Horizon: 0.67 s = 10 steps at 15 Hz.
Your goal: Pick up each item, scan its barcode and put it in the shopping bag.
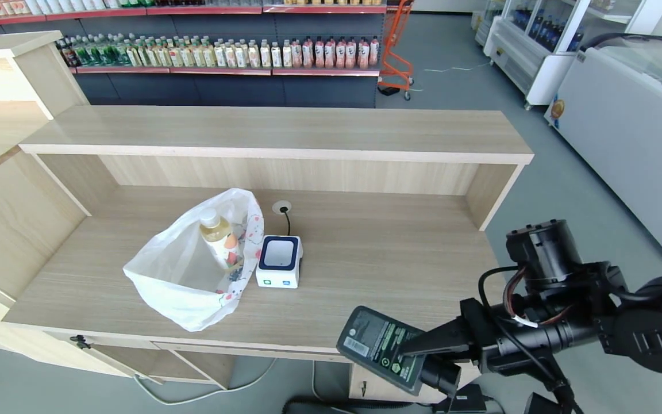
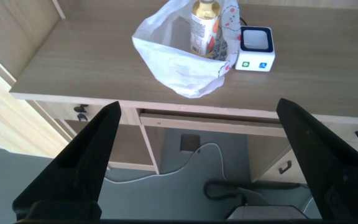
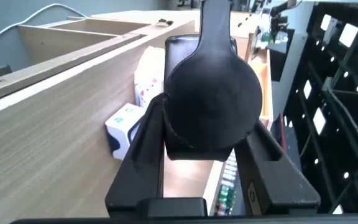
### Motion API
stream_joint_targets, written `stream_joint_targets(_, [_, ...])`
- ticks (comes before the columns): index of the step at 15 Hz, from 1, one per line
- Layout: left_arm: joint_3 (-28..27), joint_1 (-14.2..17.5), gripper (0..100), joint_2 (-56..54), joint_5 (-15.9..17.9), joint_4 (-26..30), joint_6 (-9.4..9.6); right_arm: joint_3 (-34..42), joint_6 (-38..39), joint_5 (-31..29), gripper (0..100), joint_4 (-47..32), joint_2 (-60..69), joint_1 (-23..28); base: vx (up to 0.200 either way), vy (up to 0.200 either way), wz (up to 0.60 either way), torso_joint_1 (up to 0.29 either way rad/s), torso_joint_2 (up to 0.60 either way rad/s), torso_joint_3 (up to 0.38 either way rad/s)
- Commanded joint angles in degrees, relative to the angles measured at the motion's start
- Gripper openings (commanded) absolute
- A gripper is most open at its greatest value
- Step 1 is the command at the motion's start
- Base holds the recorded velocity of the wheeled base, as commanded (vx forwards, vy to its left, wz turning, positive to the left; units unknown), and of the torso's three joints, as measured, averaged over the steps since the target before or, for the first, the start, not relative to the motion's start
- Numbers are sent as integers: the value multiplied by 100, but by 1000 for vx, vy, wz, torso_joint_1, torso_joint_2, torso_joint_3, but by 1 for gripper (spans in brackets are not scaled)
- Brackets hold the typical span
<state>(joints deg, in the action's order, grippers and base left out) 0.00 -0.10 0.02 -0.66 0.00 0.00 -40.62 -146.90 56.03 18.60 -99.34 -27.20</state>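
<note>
Off the bench point(image 1: 394, 259) front, the right hand point(image 1: 417, 352) is pinching a dark pump bottle, seemingly unscanned, one bottle point(image 1: 218, 236) already in the bag point(image 1: 161, 290).

Left gripper point(image 2: 197, 112), fingers point(image 2: 82, 165) spread wide; right gripper point(image 1: 426, 357), fingers point(image 1: 431, 342) clamped on dark pump bottle.

Light wood-grain bench point(image 1: 400, 259) with a raised ledge point(image 1: 273, 129) along its far side. A white shopping bag point(image 1: 164, 293) stands open on the left part of the surface. Just beside it, on its right, sits a small white scanner point(image 1: 278, 261) with a dark-framed window facing up. Behind the scanner, a black cable point(image 1: 287, 221) runs to a round cable port point(image 1: 281, 207) in the benchtop.
</note>
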Motion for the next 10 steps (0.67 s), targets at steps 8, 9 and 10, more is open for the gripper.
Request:
stream_joint_targets(8, [0, 1, 100, -2, -4, 0, 0, 19, -568, 260, 0, 188, -156, 276, 0, 0, 0, 0, 0, 0])
stream_joint_targets(9, [0, 1, 100, -2, -4, 0, 0, 10, -559, 260, 0, 311, -147, 285, 0, 0, 0, 0, 0, 0])
stream_joint_targets(10, [0, 1, 100, -2, -4, 0, 0, 1, -559, 251, 0, 425, -147, 285, 0, 0, 0, 0, 0, 0])
